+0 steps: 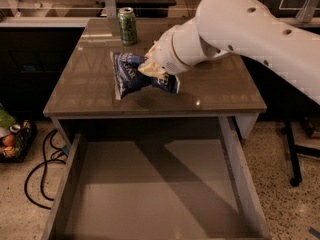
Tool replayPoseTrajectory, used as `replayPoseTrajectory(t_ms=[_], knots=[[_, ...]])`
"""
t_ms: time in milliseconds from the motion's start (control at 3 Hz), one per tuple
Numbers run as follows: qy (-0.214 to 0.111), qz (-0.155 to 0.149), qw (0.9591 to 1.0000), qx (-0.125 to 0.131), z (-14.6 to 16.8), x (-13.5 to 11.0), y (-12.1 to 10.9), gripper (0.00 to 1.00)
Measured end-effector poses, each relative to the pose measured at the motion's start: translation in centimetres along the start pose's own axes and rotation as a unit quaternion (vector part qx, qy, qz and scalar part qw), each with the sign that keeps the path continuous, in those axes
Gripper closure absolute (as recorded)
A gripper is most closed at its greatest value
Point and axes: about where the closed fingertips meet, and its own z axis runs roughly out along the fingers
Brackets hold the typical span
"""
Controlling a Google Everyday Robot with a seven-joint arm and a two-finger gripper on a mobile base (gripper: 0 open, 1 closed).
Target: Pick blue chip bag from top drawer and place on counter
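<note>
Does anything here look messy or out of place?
Only the bag: it's crumpled, pinched in the claw over the counter. The can stands upright; the drawer hangs open.

A two-finger gripper [150,68] on a white arm pinches a crumpled navy-blue foil chip bag [127,79] over the glossy grey-brown counter [225,86]. A green can [127,26] stands upright near the counter's far edge. Below, the wide shallow grey-brown drawer [150,194] is pulled open.

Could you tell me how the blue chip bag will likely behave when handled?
Probably floppy: the blue chip bag looks crumpled, pinched in the gripper above the counter. Likely light, since one pinch carries it; glossy foil may slip.
</note>
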Motion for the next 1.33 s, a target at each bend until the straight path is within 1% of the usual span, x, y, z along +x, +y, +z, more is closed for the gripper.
replayPoseTrajectory(t_ms=[333,667,1000,1333], knots=[[-0.008,0.002,1.0,-0.003,3.1,-0.1,-2.3,1.0],[-0.016,0.0,0.9999,-0.006,5.4,-0.5,-3.8,1.0],[-0.026,-0.011,0.9995,-0.015,7.9,-1.9,-4.8,1.0],[-0.027,-0.012,0.9994,-0.016,8.1,-2.1,-4.7,0.82]])
